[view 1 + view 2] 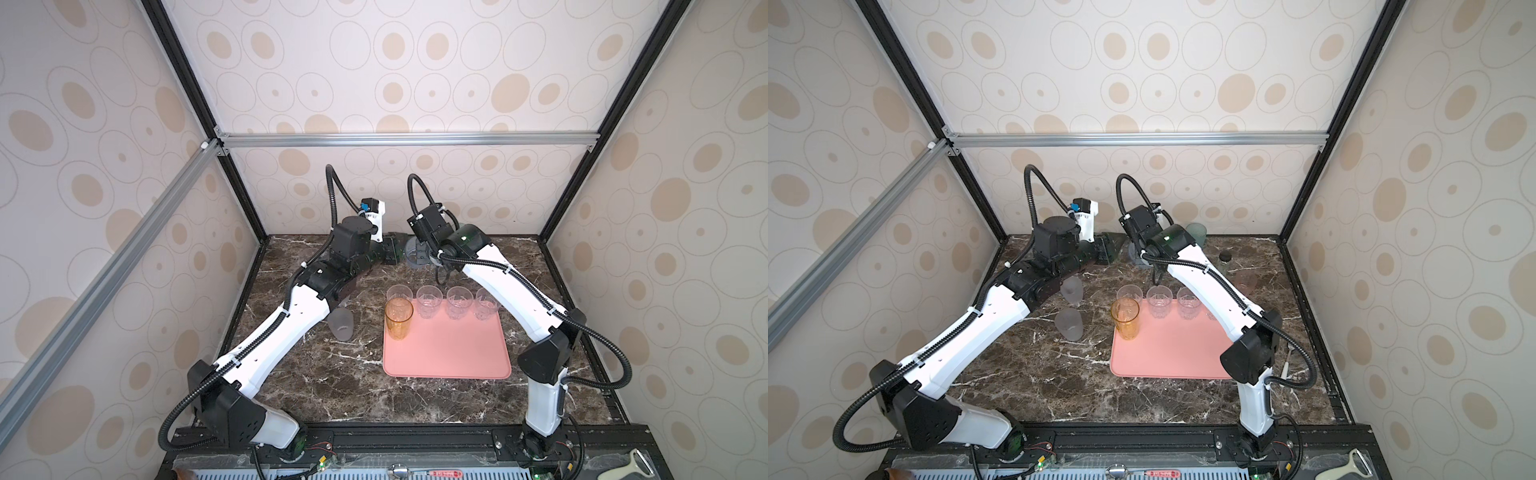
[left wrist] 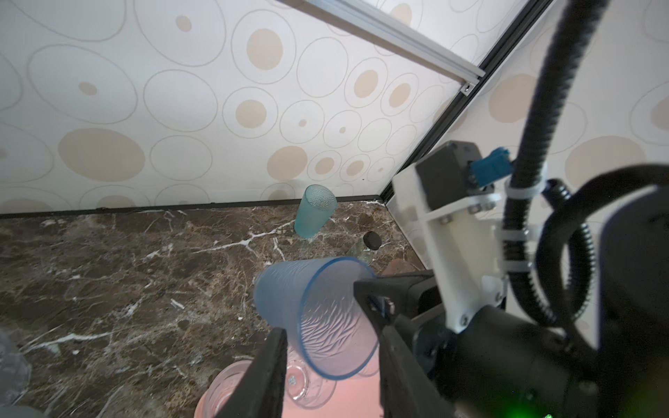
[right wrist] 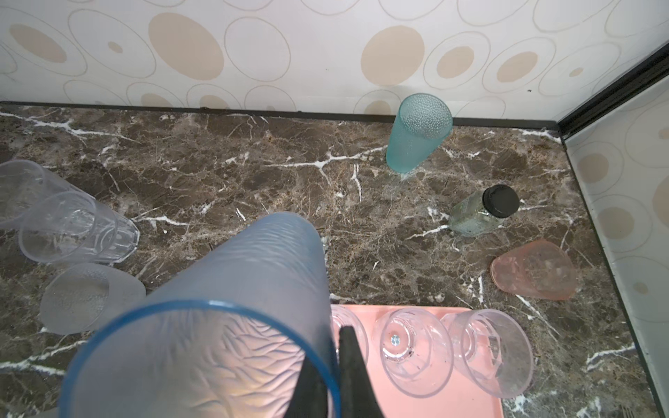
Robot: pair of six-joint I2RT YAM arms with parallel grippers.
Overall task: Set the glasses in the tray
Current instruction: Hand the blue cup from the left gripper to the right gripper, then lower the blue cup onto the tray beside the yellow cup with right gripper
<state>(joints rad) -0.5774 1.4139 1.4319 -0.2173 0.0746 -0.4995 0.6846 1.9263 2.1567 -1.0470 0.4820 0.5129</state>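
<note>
- Pinching the rim of the wavy frosted blue glass (image 3: 231, 289), the right gripper (image 3: 338, 347) holds it tilted over the marble (image 3: 217, 163), just past the tray's (image 1: 446, 357) far edge.
- Left gripper's (image 2: 331, 336) jaws stand apart on either side of it.
- Tray's flat salmon, rounded corners; clear faceted glasses (image 1: 429, 302) line its far edge, tall amber one (image 1: 399, 319) at its far-left corner.
- Dimpled teal glass (image 3: 416, 134) stands well beyond the tray.
- Brown white-veined marble, oval-print walls (image 1: 415, 62).
</note>
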